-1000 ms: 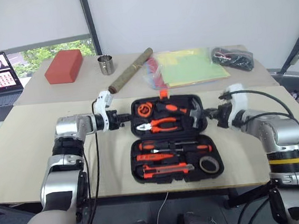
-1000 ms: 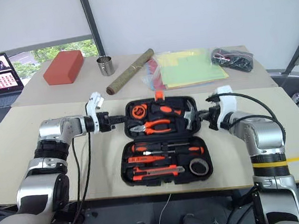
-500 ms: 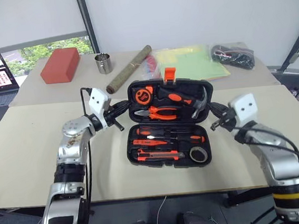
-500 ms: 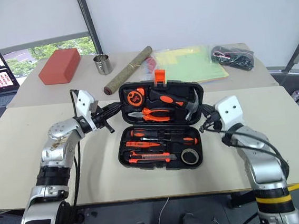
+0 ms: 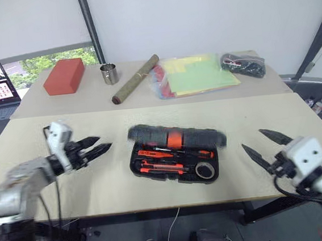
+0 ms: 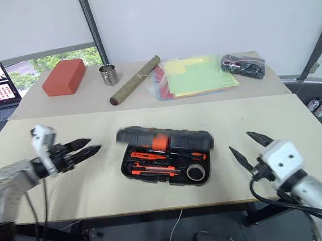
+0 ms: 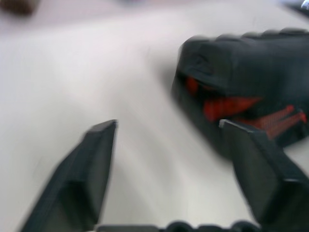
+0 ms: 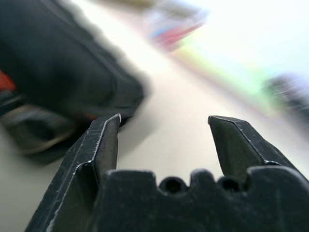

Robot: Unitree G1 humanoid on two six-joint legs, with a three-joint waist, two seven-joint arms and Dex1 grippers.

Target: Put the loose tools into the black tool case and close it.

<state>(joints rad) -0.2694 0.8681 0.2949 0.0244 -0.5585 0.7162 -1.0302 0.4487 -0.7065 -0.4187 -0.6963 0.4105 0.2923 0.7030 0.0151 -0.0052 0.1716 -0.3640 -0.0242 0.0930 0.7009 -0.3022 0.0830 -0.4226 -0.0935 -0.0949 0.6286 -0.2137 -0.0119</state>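
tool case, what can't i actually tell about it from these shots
- Black tool case, head views: the lid is motion-blurred partway down, so its exact angle is unclear.
- The lid hides the rear tool slots.
- Orange latch: smeared, its state unreadable.
- Both wrist views: the case is a dark blur behind the open left gripper and right gripper.

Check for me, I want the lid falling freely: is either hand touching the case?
Apart. Left eye view: bare table separates left hand and right hand from the case.
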